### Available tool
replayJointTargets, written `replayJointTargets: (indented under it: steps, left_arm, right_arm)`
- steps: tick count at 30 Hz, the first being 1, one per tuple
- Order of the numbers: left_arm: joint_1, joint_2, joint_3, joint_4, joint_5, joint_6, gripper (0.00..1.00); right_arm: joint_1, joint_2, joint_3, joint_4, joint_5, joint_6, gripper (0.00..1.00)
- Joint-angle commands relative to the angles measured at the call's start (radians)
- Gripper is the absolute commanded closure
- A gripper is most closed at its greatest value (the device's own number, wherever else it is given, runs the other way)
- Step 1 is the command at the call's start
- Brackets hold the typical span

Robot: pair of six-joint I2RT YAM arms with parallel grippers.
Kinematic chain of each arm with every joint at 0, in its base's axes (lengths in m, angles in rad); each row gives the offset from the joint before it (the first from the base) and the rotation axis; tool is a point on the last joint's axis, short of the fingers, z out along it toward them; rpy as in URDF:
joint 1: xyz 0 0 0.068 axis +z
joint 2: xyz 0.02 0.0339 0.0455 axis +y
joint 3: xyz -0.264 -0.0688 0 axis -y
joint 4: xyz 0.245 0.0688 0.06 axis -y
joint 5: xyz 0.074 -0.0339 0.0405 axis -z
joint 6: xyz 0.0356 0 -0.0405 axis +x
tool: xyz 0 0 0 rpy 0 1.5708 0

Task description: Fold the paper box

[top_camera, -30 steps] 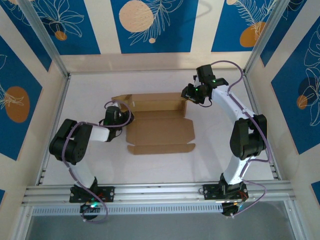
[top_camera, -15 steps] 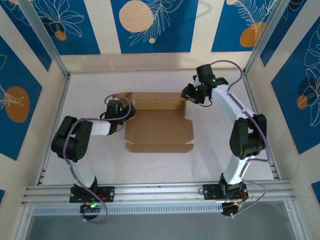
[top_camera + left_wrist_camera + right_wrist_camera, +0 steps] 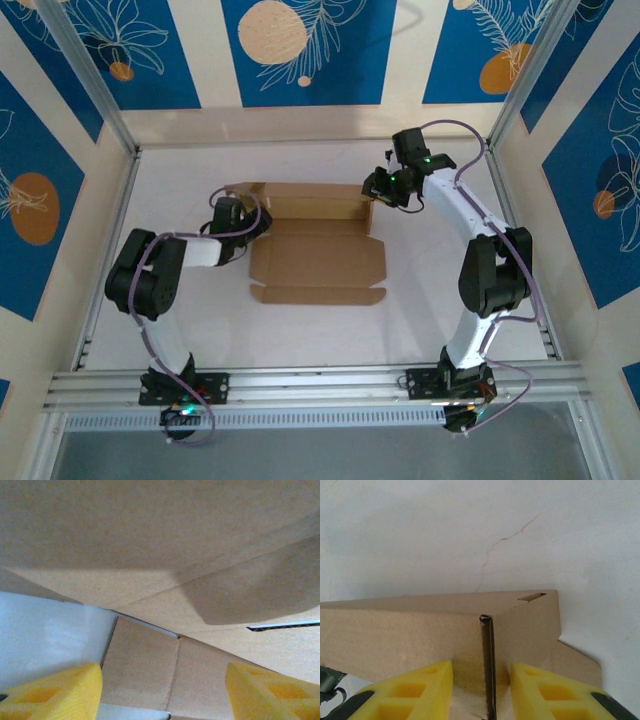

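Two yellow fingers [image 3: 420, 685] of my right gripper [image 3: 481, 667] are clamped on a raised corner of the paper box [image 3: 395, 630]. One finger presses the long rear wall and the other the short side flap that meets it at a crease. A small slot [image 3: 532, 597] is cut into the top edge of that flap. Behind the corner the white table [image 3: 470, 530] carries a thin hairline crack [image 3: 505, 545].

From the overhead camera, the right gripper sits at the box's far corner on the right arm's side. My left gripper [image 3: 240, 215] is at the opposite far corner. In its wrist view the jaws stand wide apart with nothing between them, and brown panels and creases fill the space ahead.

The box lies in the middle of the table, between the two arms. Its rear wall is upright along the far side. The base panel and the rounded front flap lie flat toward the arm bases. Blue patterned panels [image 3: 130, 60] enclose the workspace.
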Motion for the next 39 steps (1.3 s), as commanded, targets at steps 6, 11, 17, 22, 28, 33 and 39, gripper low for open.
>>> replayJointTargets:
  steps: [6,11,17,22,28,33,39]
  left_arm:
    - [0.009,-0.047,-0.119,0.118,-0.090,-0.040,0.35]
    - [0.013,-0.014,-0.119,0.171,-0.070,-0.090,0.66]
    - [0.014,-0.043,-0.157,0.159,-0.080,-0.116,0.94]
    - [0.017,-0.047,-0.146,0.062,-0.102,-0.135,1.00]
    - [0.022,-0.019,-0.075,-0.115,-0.112,-0.166,1.00]
    - [0.023,-0.009,0.003,-0.286,-0.157,-0.168,1.00]
    - [0.069,-0.039,0.002,-0.261,-0.108,-0.164,1.00]
  right_arm:
    - [0.015,0.045,-0.030,-0.076,-0.023,-0.012,0.64]
    - [0.014,0.042,-0.041,-0.075,-0.027,-0.013,0.64]
    - [0.012,0.038,-0.049,-0.072,-0.030,-0.013,0.64]
    - [0.012,0.042,-0.050,-0.069,-0.035,-0.010,0.64]
    - [0.009,0.038,-0.044,-0.078,-0.036,-0.017,0.64]
    - [0.016,0.046,-0.043,-0.078,-0.044,-0.016,0.64]
    - [0.016,0.054,-0.033,-0.085,-0.044,-0.025,0.64]
